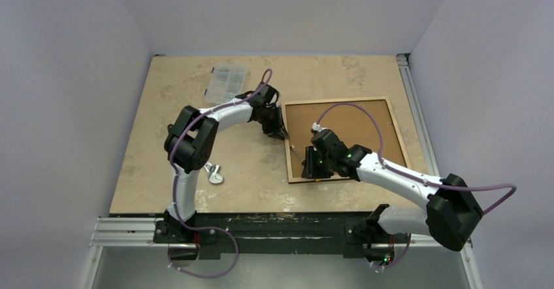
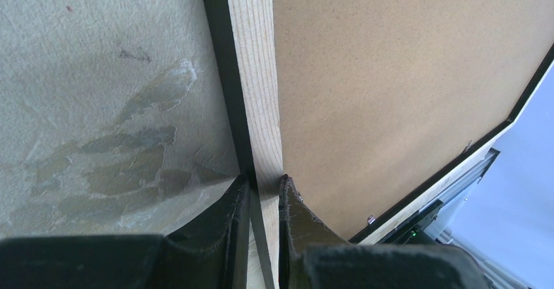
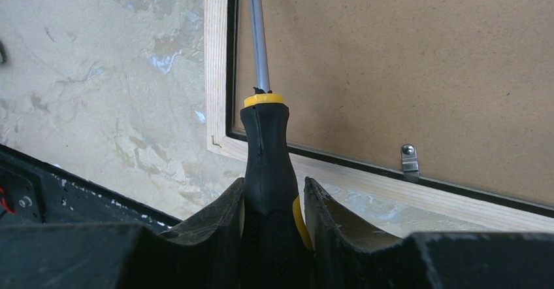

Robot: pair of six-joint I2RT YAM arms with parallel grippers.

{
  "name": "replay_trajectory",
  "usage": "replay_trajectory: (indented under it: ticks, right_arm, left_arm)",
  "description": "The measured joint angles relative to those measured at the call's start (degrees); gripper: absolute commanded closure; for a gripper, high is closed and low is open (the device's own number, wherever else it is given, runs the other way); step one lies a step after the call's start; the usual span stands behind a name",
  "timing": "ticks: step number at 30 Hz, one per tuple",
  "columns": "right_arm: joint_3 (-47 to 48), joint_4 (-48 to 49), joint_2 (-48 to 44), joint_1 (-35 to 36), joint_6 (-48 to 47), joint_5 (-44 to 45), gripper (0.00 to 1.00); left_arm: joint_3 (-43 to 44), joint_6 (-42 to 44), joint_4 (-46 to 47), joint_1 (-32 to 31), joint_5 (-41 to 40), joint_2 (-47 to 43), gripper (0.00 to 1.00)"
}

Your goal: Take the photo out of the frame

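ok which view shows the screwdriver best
Right wrist: the screwdriver fills the centre, handle clamped in the jaws, shaft along the frame. Top external barely shows it; left wrist not at all.

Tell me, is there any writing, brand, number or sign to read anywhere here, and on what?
No text can be read in any view.
On the clear plastic box: dark specks, too small to tell whether they are print.
On the screwdriver: black and yellow handle, no lettering on the side that shows.
On the frame and its brown backing: nothing, both plain.
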Motion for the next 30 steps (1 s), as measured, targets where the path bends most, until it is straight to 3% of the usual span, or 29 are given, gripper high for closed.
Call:
replay_trajectory:
  ticks: [13,22,26,30]
  right_arm:
    - [4.55,-8.46,-5.64,-0.55,0.48,6.88,1.0]
    - [4.48,-7.39,-5.57,-0.52,-0.07,4.09,1.0]
    - [4.5,-7.34,-5.9,-0.5,-0.57,3.96,1.0]
    - [4.46,-7.89,-7.19,-0.5,-0.9,4.26,1.0]
  left_arm:
    - [0.0,-0.37,0.04,-0.37,-0.02,0.0,1.0]
    - [0.0,-0.37,0.04,-0.37,0.0,0.02,1.0]
    - [0.0,-0.39,0.09,-0.37,-0.07,0.02,0.7]
    - [-1.95,-0.85,1.29,-0.37,-0.31,-0.72,0.55]
